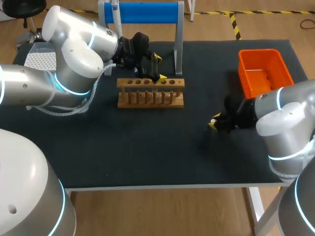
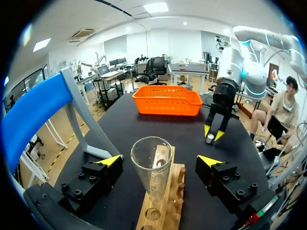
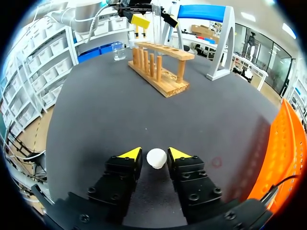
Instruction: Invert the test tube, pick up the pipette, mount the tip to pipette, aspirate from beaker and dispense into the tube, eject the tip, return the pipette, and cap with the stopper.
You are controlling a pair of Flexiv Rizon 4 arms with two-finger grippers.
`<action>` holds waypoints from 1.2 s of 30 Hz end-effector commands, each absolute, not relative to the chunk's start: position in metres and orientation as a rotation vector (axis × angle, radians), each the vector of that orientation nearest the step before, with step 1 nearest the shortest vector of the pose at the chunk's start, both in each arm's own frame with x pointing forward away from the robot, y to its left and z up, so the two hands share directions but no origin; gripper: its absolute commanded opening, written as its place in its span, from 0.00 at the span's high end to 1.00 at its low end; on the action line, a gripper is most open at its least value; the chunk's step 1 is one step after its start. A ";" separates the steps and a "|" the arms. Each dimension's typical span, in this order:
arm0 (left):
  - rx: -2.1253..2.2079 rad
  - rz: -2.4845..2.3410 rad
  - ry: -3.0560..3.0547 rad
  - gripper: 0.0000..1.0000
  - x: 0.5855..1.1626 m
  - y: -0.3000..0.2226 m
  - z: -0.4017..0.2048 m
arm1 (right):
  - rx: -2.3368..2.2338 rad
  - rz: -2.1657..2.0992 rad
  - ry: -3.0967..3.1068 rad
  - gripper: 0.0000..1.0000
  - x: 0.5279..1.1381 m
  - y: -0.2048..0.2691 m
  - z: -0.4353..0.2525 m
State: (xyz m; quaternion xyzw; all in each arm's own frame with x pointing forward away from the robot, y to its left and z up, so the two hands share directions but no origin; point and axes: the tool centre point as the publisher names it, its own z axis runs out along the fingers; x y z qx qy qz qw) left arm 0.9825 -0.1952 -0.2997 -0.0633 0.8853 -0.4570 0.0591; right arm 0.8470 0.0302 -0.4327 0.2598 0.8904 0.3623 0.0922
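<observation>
Test tube (image 2: 152, 167) mouth-up in rack (image 2: 165, 203), my left gripper (image 2: 159, 160) wide open either side of it.
Tube's ready for filling; right gripper (image 3: 154, 153) straddles the stopper (image 3: 156, 158), can't tell if it's clamped.

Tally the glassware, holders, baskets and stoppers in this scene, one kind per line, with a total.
Glassware: 2 (test tube, beaker)
Holders: 2 (wooden rack, blue stand)
Baskets: 1 (orange basket)
Stoppers: 1 (white stopper)
Total: 6
</observation>
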 end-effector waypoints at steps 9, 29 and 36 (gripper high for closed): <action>-0.189 -1.384 2.685 0.00 0.983 -0.195 -0.299 | 0.776 1.068 2.651 0.82 0.847 0.029 -0.432; -0.189 -1.384 2.685 0.00 0.983 -0.195 -0.299 | 0.724 1.098 2.667 1.00 0.855 0.027 -0.402; -0.189 -1.384 2.685 0.00 0.983 -0.195 -0.299 | 0.593 1.136 2.685 1.00 0.873 0.029 -0.354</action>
